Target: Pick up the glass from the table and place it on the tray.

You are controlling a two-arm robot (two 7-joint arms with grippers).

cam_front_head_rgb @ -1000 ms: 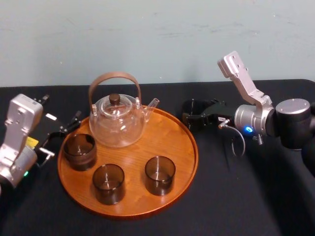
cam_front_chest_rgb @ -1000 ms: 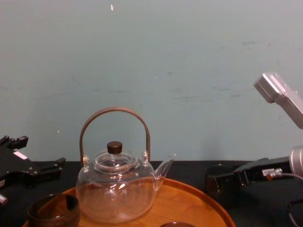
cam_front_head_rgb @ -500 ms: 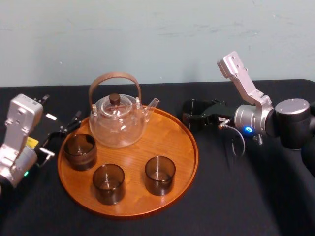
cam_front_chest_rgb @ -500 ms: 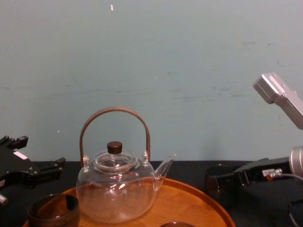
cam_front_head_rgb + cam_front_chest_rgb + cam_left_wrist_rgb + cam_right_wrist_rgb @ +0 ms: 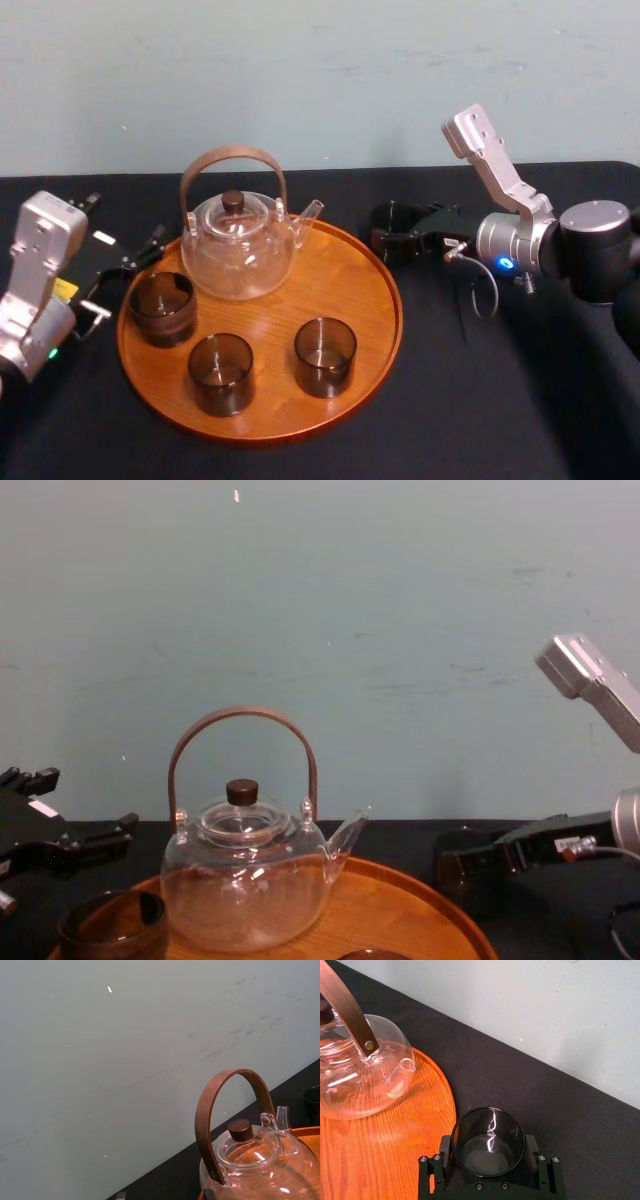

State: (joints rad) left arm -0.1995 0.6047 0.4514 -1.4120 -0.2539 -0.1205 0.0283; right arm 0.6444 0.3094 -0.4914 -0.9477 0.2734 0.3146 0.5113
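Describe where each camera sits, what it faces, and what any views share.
Head: up high, looking down on tray, teapot, left pincer, right pincer.
Chest: low, looking across at the teapot's side; both pincers at the edges.
Left wrist: faces teapot handle and wall.
Right wrist: looks down at the glass held in the right pincer.
Shared: all four see the teapot.

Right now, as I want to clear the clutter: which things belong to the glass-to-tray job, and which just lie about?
Job: right claw; dark glass it grips; round wooden tray.
Lying about: glass teapot, three more glasses on the tray; left claw, parked at its left.
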